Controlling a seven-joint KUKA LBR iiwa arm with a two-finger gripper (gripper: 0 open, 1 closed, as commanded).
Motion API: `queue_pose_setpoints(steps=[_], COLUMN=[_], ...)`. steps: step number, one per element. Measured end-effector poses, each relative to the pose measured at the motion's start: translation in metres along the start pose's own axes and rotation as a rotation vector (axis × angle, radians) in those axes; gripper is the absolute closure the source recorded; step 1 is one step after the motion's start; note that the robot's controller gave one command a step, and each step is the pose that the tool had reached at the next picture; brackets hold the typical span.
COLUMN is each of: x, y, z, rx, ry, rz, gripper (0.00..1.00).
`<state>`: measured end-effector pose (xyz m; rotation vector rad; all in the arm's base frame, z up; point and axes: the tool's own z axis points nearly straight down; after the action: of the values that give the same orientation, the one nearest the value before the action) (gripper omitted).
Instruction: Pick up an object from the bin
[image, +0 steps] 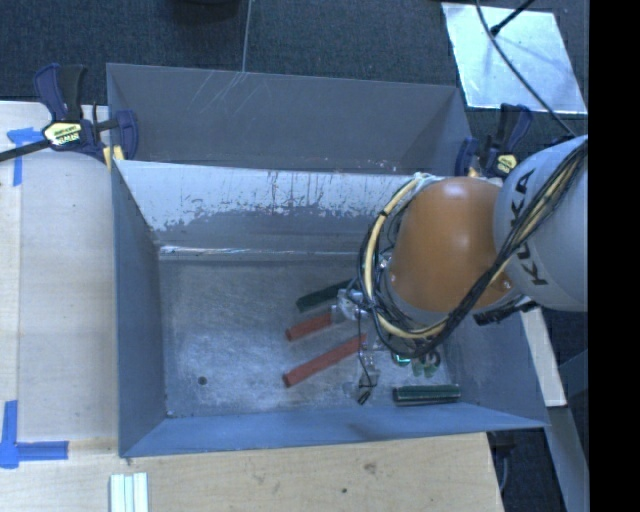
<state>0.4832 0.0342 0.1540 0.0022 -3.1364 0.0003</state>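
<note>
Camera view: the grey metal bin (135, 300) holds a pair of pliers with two long red handles (320, 365) on its floor, right of centre, with the handles pointing towards the left wall. The gripper (366, 345), below the arm's orange cover (450, 240), hangs over the pliers' head end. Whether it is released or clenched cannot be told. A dark green handle-like piece (322, 296) lies just behind the pliers. A dark flat bar (427, 394) lies near the front right corner.

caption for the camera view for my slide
Robot claw low in the grey bin, beside a red-handled tool and a dark green bar.
</note>
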Motion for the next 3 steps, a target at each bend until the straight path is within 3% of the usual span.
queue_pose_setpoints(steps=[1, 2, 3], x=[-0.056, -0.058, -0.104], y=[0.109, 0.056, 0.005], z=[0.084, -0.037, 0.087], rx=[-0.001, 0.004, 0.002], ry=[-0.009, -0.015, -0.004], rz=[-0.392, -0.685, -0.694], gripper=[0.00, 0.00, 0.00])
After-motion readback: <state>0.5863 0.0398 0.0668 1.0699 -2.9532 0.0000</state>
